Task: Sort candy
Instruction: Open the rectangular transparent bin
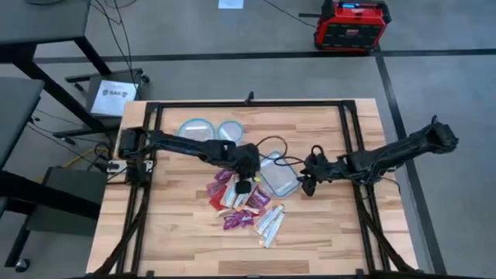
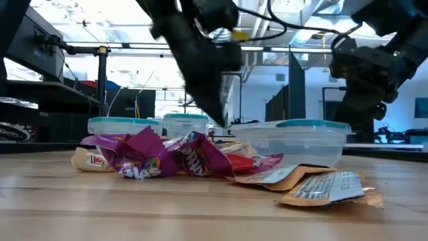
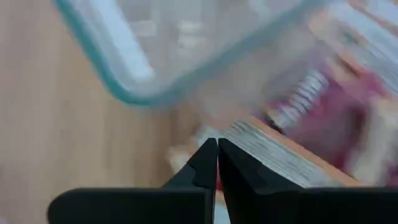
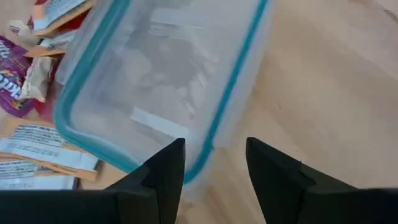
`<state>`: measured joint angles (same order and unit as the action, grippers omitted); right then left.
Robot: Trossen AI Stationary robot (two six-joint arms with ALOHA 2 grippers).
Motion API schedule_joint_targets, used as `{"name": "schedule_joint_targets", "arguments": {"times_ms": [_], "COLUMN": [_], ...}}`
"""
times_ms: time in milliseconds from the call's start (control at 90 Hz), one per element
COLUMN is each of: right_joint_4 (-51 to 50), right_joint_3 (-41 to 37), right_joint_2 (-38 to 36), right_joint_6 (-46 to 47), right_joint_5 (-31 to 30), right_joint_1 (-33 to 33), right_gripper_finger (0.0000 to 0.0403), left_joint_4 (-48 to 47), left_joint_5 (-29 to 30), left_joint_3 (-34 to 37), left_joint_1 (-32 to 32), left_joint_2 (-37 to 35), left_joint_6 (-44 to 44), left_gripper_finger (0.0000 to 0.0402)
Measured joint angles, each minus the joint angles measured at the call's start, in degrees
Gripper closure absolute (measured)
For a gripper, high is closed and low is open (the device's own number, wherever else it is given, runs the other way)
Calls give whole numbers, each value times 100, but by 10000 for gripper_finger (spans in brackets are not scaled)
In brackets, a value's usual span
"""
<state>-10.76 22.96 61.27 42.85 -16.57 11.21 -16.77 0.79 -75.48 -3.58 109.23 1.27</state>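
The left gripper (image 3: 217, 163) has its two dark fingers pressed together tip to tip; in the left wrist view nothing can be seen pinched between them, though that view is blurred and a thin wrapper edge could be missed. It hangs over the top of the candy pile (image 1: 246, 203), just beside the rectangular container (image 1: 277, 175).

The right gripper (image 4: 214, 163) stands with its fingers spread apart and empty, at the far side of the rectangular container from the pile, its tips just above the blue rim.

Containers number three, all clear with blue rims: the rectangular one by the pile, and two round ones, a larger round container (image 1: 194, 129) and a smaller round container (image 1: 229, 130), side by side and beyond it toward the table's back edge.

The candy lies loose on the wooden table (image 1: 170, 232), touching or nearly touching the rectangular container's near side. Roughly five purple packets (image 2: 144, 159) can be counted, a couple of red ones (image 1: 218, 200), and about three pale silvery wrappers (image 1: 270, 223) fanned at the pile's outer edge, with orange-edged wrappers (image 4: 53, 155) among them. None of the three containers appears to hold any sweet.
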Motion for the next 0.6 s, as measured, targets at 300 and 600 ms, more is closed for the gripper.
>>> {"name": "schedule_joint_targets", "arguments": {"times_ms": [300,600], "right_joint_4": [276,-446], "right_joint_3": [5,278], "right_joint_2": [-35,-913], "right_joint_6": [-34,720], "right_joint_5": [155,480], "right_joint_1": [279,1762], "right_gripper_finger": [246,246], "left_joint_4": [416,231], "left_joint_5": [1,-43], "left_joint_3": [4,-365], "left_joint_1": [-575,-320], "left_joint_2": [310,-348], "left_joint_6": [126,256], "left_gripper_finger": [402,402]}}
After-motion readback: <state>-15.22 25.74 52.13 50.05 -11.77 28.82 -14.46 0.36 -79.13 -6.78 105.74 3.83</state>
